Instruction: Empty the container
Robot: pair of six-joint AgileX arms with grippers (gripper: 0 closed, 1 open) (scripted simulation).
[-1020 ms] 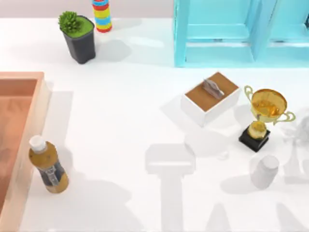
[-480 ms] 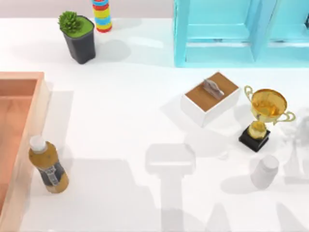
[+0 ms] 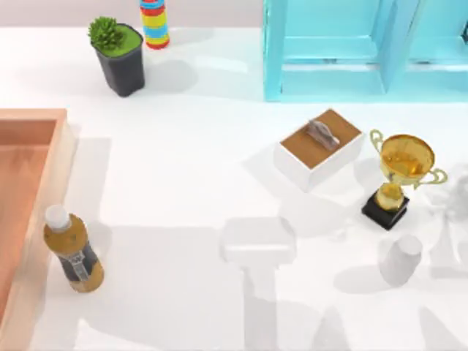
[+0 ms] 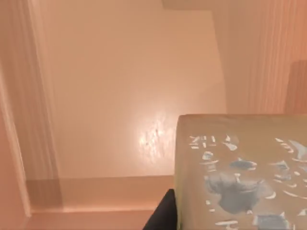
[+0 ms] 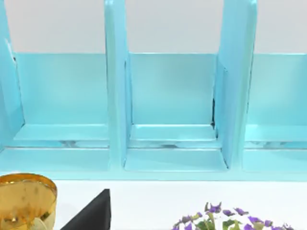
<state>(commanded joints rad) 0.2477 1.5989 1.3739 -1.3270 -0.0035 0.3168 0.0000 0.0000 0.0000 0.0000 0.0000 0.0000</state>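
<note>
- white table (image 3: 190, 175) runs under everything, with a turquoise shelf unit (image 3: 344, 51) along its far edge; my right wrist camera looks straight into that unit's bays (image 5: 172, 96), so my right arm sits parked well away from the job.
- container (image 3: 33, 190), the big orange-tan wooden tray, lies at the table's left edge, and my left wrist camera looks down at its bare floor (image 4: 129, 86) and one inside corner.
- close below my left wrist is a pale tan block with a grey-blue printed pattern (image 4: 240, 177), above the tray floor; a dark part beside it may be one of my fingers, but i cannot tell whether my left gripper grasps the block or stands open.
- outside the tray rim stands a brown bottle with a white cap (image 3: 72, 248); farther off are a white box with a brown lid (image 3: 319, 148), a gold trophy (image 3: 401, 175) and a potted plant (image 3: 117, 55).
- step in hand, as i judge it: taking the block out of the tray.
- next move calls for lifting clear of the thick rim, then carrying towards open table.
</note>
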